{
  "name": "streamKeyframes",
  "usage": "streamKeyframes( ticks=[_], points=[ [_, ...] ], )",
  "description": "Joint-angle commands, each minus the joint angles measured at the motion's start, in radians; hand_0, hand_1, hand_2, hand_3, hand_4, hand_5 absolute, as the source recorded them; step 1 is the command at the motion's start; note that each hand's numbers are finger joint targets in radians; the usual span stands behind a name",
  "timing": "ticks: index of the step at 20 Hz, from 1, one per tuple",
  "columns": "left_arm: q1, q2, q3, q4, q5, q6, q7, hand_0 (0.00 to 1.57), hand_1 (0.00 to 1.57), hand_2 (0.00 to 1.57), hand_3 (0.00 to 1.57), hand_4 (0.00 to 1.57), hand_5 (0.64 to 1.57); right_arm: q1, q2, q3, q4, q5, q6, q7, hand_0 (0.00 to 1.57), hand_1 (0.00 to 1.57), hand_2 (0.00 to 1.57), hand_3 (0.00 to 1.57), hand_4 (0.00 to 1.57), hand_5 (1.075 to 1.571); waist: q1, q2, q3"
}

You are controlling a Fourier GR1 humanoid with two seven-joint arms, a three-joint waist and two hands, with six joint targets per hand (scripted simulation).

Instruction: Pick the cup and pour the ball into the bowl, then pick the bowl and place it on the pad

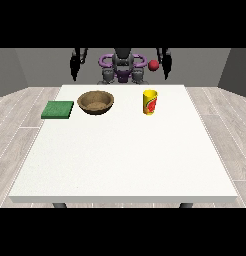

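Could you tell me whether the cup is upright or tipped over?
Upright: the cup stands on its base on the table, open rim facing up.

One large white rectangular table (125, 160) is recorded. On it are counted one flat green square pad (58, 109), one round brown wooden bowl (96, 102) and one tall yellow cup with a red mark (150, 101). One small red ball (154, 65) is noted above and behind the cup, off the table top. Two black hands are listed: one at the view's left (74, 68), one at the view's right (167, 65).
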Motion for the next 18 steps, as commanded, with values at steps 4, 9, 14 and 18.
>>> streamKeyframes(
  ticks=[4, 9, 14, 18],
  points=[
    [-0.004, 0.033, 0.014, -0.085, 0.008, -0.001, 0.078, 0.0, 0.0, 0.0, 0.0, 0.66, 1.566, -0.006, -0.031, -0.007, -0.087, -0.013, 0.011, 0.075, 0.0, 0.0, 0.0, 0.0, 0.87, 1.533, 0.008, -0.226, -0.018],
    [0.046, -0.063, -0.004, -0.181, 0.149, 0.033, 0.349, 0.0, 0.0, 0.0, 0.0, 0.64, 1.563, 0.059, 0.008, -0.044, -0.192, -0.181, 0.019, 0.322, 0.0, 0.0, 0.0, 0.0, 0.86, 1.534, -0.026, -0.407, -0.0217],
    [-0.035, -0.033, 0.025, -0.293, 0.109, 0.132, 0.489, 0.0, 0.0, 0.0, 0.0, 0.6, 1.563, 0.092, 0.038, 0.032, -0.393, -0.126, -0.047, 0.434, 0.0, 0.0, 0.0, 0.0, 0.82, 1.528, -0.072, -0.336, -0.0218],
    [-0.126, -0.057, -0.018, -0.323, 0.054, 0.165, 0.457, 0.0, 0.0, 0.0, 0.0, 0.56, 1.555, 0.003, 0.021, -0.019, -0.463, -0.144, -0.065, 0.461, 0.0, 0.0, 0.0, 0.0, 0.76, 1.548, -0.06, -0.204, -0.0218]
  ],
)
